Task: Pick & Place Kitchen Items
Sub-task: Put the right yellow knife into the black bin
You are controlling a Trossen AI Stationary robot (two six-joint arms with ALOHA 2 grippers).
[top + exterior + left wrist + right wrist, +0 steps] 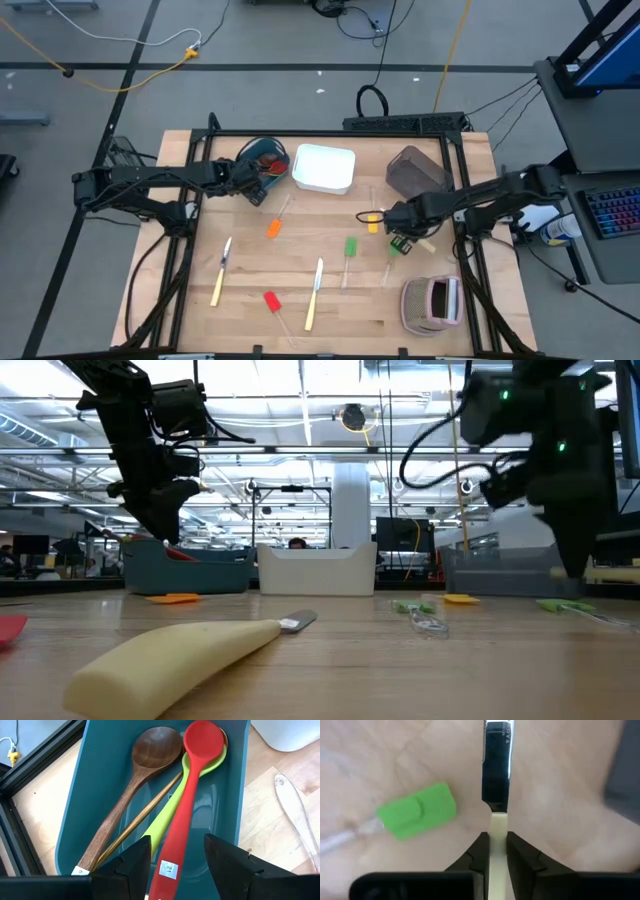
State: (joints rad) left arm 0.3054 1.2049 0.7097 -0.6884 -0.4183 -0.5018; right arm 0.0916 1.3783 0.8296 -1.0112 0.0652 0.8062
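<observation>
Right gripper (pixel 494 851) is pinched on the pale handle of a knife (pixel 496 765), right next to a green spatula (pixel 418 811) on the table (pixel 560 780).

From above, that gripper (pixel 403 240) sits low on the right side of the table, near the brown bin (pixel 415 170). Two more knives (pixel 221 270) lie near the front.

Left gripper (pixel 175 857) hangs over the teal bin (pixel 100 775) with its fingers partly open, holding nothing. Inside lie a red spoon (pixel 192 790), a green spoon (pixel 167 817) and a wooden spoon (pixel 137 780).

From table height, a pale knife handle (pixel 170 655) lies close in front.
</observation>
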